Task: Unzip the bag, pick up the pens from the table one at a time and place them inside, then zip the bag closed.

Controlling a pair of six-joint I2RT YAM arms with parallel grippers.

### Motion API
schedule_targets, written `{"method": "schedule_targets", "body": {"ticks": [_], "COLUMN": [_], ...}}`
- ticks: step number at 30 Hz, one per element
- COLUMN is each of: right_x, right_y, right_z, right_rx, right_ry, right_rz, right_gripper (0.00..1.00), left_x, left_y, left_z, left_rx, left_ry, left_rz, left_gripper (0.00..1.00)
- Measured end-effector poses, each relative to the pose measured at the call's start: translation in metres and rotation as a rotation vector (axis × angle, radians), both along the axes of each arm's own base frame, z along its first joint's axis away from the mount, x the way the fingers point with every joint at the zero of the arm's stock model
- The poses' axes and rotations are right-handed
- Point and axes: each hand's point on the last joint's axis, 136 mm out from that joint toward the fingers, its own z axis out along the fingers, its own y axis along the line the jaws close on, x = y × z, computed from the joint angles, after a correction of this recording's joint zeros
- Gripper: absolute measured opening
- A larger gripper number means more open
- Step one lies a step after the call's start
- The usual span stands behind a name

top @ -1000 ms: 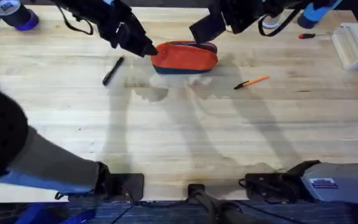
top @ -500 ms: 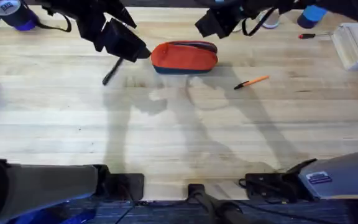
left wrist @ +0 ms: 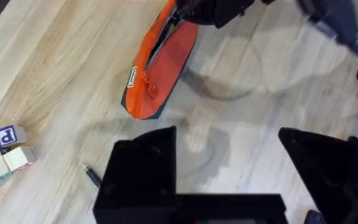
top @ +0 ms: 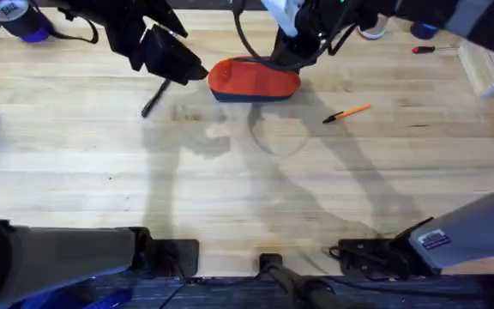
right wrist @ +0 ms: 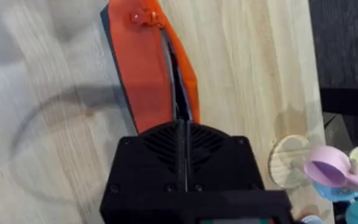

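Orange pencil pouch [top: 254, 79]: lies at the far middle of the wooden desk [top: 230, 189], navy underside along its near edge; the zipper along its top is parted for part of its length, as seen from the right wrist.

Black pen [top: 155, 97]: flat on the desk, left of the pouch, just under the left tool.

Orange pen [top: 347, 112]: flat on the desk, right of the pouch and nearer, well apart from it.

Left tool [top: 183, 70]: just beside the pouch's left end, apart from it; fingers spread wide, nothing between them.

Right tool [right wrist: 182, 127]: over the pouch's right end, fingers pressed together at the zipper line; whether they pinch the pull cannot be told.

Red-handled screwdriver [top: 423, 49]: far right of the desk.
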Motion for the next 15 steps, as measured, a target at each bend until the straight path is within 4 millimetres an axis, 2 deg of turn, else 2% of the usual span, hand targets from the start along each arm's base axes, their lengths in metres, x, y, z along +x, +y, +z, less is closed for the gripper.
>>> {"method": "schedule_targets", "body": {"ticks": [10, 15], "right_x": [0.004, 0.009], "right_y": [0.002, 0.004], "right_z": [-0.037, -0.042], "right_rx": [-0.053, -0.052], "right_ry": [0.055, 0.044], "right_rz": [0.039, 0.045], "right_gripper": [0.031, 0.032], "left_x": [0.0, 0.0], "left_y": [0.0, 0.0], "left_z": [0.0, 0.0], "left_rx": [0.0, 0.0], "left_ry": [0.0, 0.0], "left_rz": [0.0, 0.0], "left_gripper": [0.994, 0.993]}}
